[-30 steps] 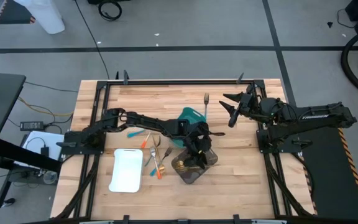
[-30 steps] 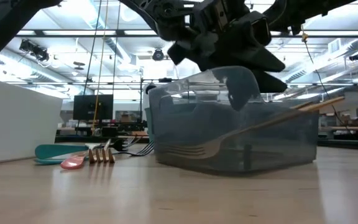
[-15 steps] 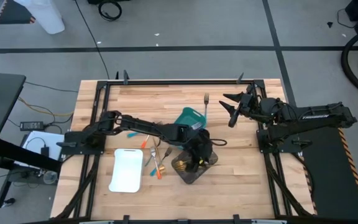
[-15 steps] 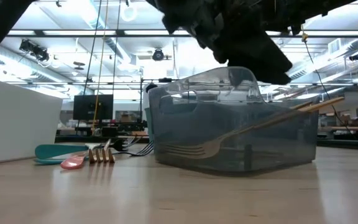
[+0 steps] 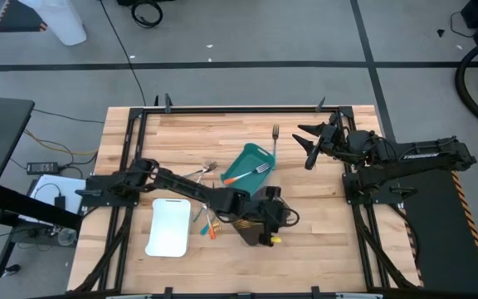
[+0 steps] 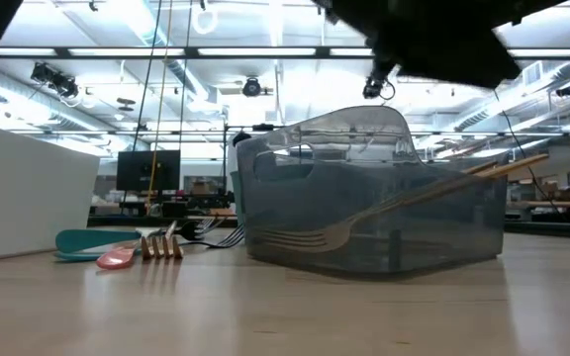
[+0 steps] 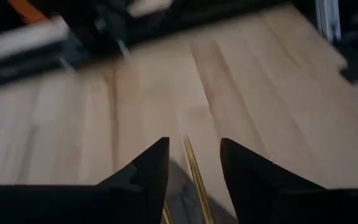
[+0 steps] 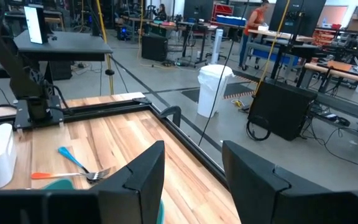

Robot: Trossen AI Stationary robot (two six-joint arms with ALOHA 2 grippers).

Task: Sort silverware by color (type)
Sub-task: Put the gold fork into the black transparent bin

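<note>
In the high view, the left tool is seen low in the middle of the frame, over the grey tray on the wooden desk. Its fingers stand apart and nothing is grasped between them; a gold utensil is seen just below. In the low view, a gold fork lies slanted inside the grey tray. An orange-handled fork lies in the teal tray at the centre. More forks are scattered between the white tray and the grey one. One silver fork lies alone above the teal tray. The right tool is held released at the upper right, well apart from the silverware.
</note>
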